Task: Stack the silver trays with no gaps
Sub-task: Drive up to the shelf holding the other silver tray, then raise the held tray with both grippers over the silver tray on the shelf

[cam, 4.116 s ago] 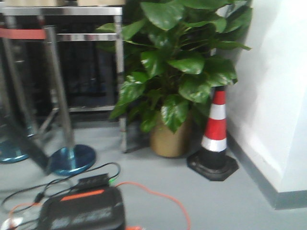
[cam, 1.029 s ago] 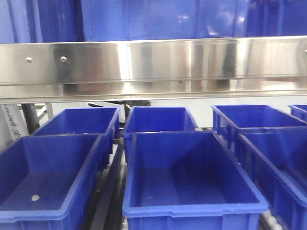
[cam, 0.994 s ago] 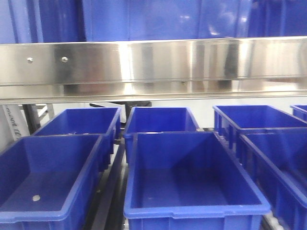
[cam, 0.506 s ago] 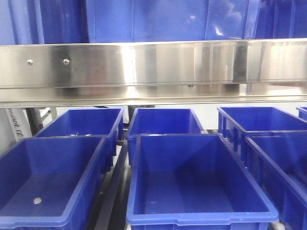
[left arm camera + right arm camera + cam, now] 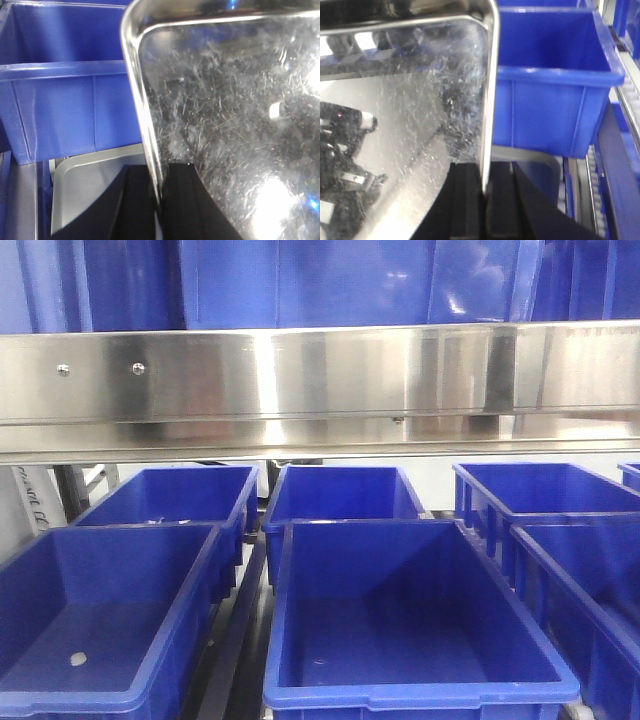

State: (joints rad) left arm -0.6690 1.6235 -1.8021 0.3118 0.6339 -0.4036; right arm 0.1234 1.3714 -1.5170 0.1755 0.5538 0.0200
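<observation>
Left wrist: silver tray (image 5: 225, 125) within tool (image 5: 157, 200)

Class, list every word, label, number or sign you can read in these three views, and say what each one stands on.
Nothing can be read for certain.
White upright, far left of the front view: faint dark marks, possibly lettering, too blurred to read.
Blue bins: no lettering visible.
Steel rail: only screws, no text.
Silver tray in the wrist views: scratches and reflections, no text.
</observation>
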